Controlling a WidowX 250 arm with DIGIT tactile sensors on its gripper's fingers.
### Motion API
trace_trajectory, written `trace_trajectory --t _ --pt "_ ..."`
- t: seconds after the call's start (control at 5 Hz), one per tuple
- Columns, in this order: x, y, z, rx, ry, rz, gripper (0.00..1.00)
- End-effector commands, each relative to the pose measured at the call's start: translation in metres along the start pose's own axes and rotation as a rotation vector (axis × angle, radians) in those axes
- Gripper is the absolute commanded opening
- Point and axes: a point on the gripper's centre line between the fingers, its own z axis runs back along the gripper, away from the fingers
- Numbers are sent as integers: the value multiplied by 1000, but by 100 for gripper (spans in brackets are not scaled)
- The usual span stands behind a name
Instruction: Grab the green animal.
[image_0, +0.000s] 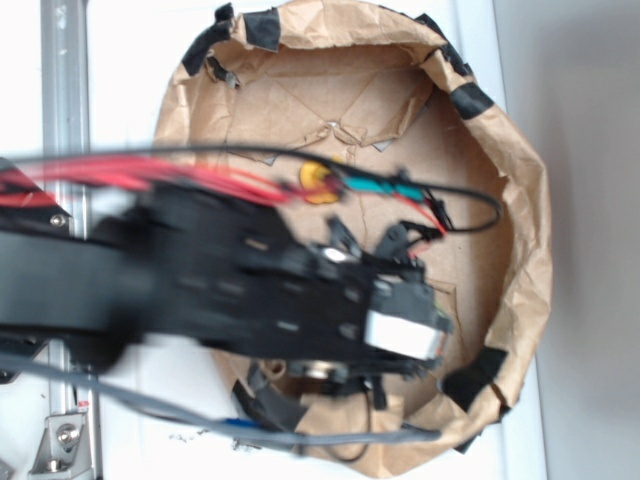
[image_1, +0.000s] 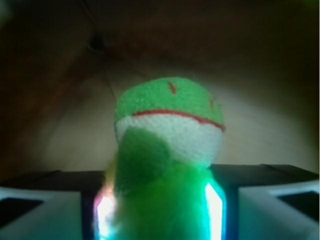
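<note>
Grab step looks basically done: the green animal (image_1: 167, 150) is pinched between the pads of the claw (image_1: 160, 210) inside the paper-walled bin (image_0: 520, 200), so only a clean lift is needed.

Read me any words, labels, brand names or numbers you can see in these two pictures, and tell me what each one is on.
None can be read.
Green animal between the gripper fingers: only a stitched red mouth line and small red marks, no letters.
Paper bin, black tape pieces and robot arm: no print visible; the arm is blurred.
</note>
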Motion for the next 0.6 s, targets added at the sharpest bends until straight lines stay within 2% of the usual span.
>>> trace_trajectory --t 0.0,0.2,0.4 --pt "-5 41 103 127 236 300 0" --pt "-10 44 104 145 220 532 0" --pt "-9 44 99 130 238 539 0"
